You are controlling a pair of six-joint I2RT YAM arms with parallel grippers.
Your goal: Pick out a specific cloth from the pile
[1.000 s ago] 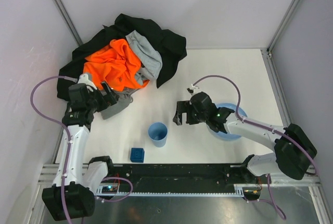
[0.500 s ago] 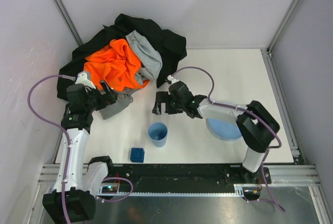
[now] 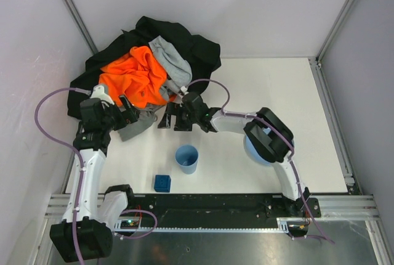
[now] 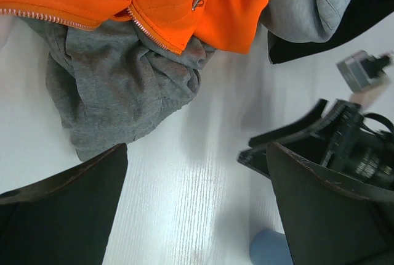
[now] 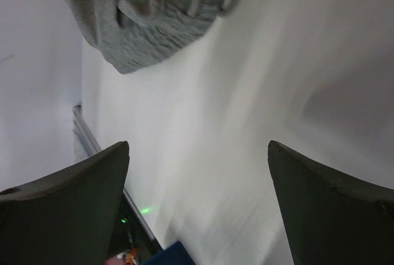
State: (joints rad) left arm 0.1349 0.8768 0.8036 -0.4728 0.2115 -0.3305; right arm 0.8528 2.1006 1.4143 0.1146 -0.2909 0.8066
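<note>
The pile [image 3: 184, 46] lies at the back left: a large black garment, a bright orange one [image 3: 132, 77] and a pale grey one [image 3: 172, 65]. The medium-dark grey cloth [image 3: 136, 124] sticks out from under the orange one at the pile's near edge. It also shows in the left wrist view [image 4: 117, 92] and the right wrist view [image 5: 148, 12]. My left gripper [image 3: 130, 112] is open and empty above the cloth. My right gripper [image 3: 167, 121] is open and empty just right of the cloth [image 5: 198, 145].
A blue cup [image 3: 186, 158] stands in front of the right gripper. A dark blue cube [image 3: 162, 182] sits near the front edge. A blue plate [image 3: 258, 155] lies to the right, partly under the right arm. Walls close in the left and back.
My right arm has swung left from over the blue plate to beside the grey cloth. My left gripper has hardly moved.
</note>
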